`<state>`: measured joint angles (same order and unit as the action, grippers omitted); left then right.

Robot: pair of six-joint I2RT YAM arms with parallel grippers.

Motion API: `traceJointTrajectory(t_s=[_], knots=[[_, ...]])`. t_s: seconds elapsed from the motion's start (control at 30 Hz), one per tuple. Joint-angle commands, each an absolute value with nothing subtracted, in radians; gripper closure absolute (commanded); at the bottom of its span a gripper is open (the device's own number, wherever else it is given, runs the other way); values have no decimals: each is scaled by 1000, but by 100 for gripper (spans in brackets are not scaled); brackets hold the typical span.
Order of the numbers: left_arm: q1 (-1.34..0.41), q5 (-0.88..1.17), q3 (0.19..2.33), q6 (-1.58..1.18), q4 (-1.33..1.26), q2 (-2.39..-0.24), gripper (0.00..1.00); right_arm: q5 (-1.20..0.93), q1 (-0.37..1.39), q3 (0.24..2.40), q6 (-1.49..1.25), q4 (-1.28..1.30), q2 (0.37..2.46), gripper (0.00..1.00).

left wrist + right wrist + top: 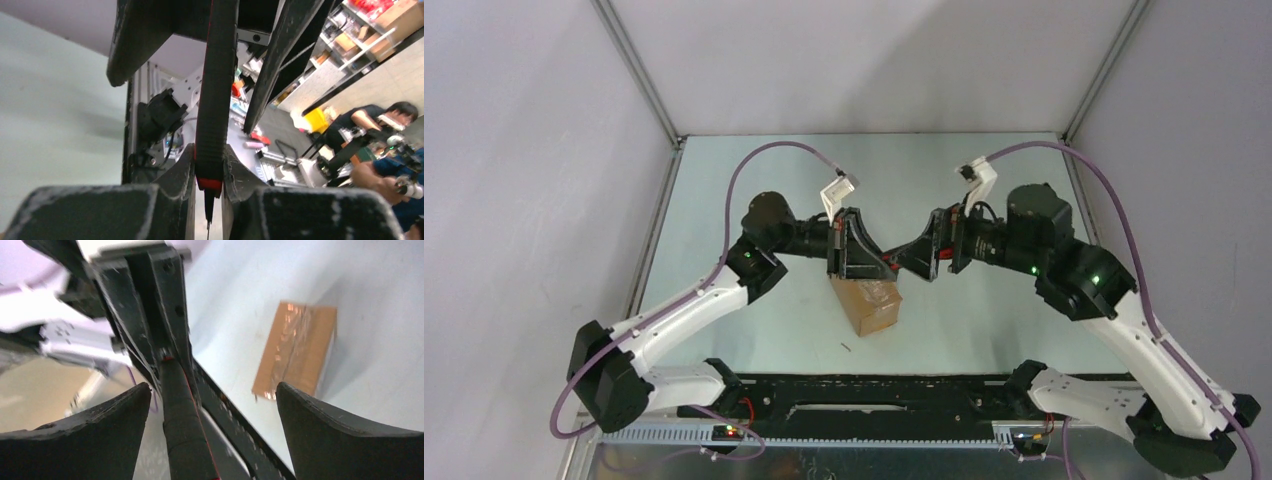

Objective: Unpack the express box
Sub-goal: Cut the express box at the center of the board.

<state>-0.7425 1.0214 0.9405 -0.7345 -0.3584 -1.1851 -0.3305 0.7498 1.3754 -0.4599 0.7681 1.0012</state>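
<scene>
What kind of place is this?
Probably a robot lab or workshop: two robot arms are bolted to a walled table, with shelves of boxes and a person beyond.

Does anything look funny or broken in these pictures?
Nothing looks broken or spilled. The express box sits a bit crooked on the table, taped shut. One odd sight: the utility knife hangs in the air, pinched by the left pincer, with the right pincer open around it.

A robotics lab or workshop: storage shelves (356,44) with cartons, a seated worker (387,116), grey-panelled enclosure walls (524,150).
</scene>
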Motion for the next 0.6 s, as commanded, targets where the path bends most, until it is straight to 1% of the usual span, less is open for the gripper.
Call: traceJointTrajectory(t_s=[0.0, 0.03, 0.1, 0.13, 0.23, 0.3, 0.33, 0.47, 0.57], knots=[[-749, 881, 948, -1040, -787, -1198, 100, -211, 768, 1239, -665, 328, 943, 11], [-749, 857, 960, -1030, -749, -1202, 100, -186, 788, 1209, -668, 284, 931, 11], [-752, 868, 972, -1059, -778, -1227, 100, -91, 838, 1159, -659, 222, 912, 11], [-752, 875, 971, -1081, -800, -1232, 100, -74, 847, 1138, -654, 186, 910, 12], [-752, 861, 969, -1093, -796, -1235, 100, -82, 855, 1111, -672, 105, 928, 22], [-753, 836, 972, -1105, -797, -1236, 100, -46, 884, 1100, -671, 87, 942, 24], [-753, 815, 974, -1110, -790, -1236, 100, -17, 898, 1090, -668, 78, 940, 23], [-748, 772, 980, -1091, -715, -1238, 100, 42, 888, 1049, -661, 59, 890, 9], [-745, 731, 980, -1072, -664, -1230, 100, 51, 877, 1024, -654, 46, 856, 6]])
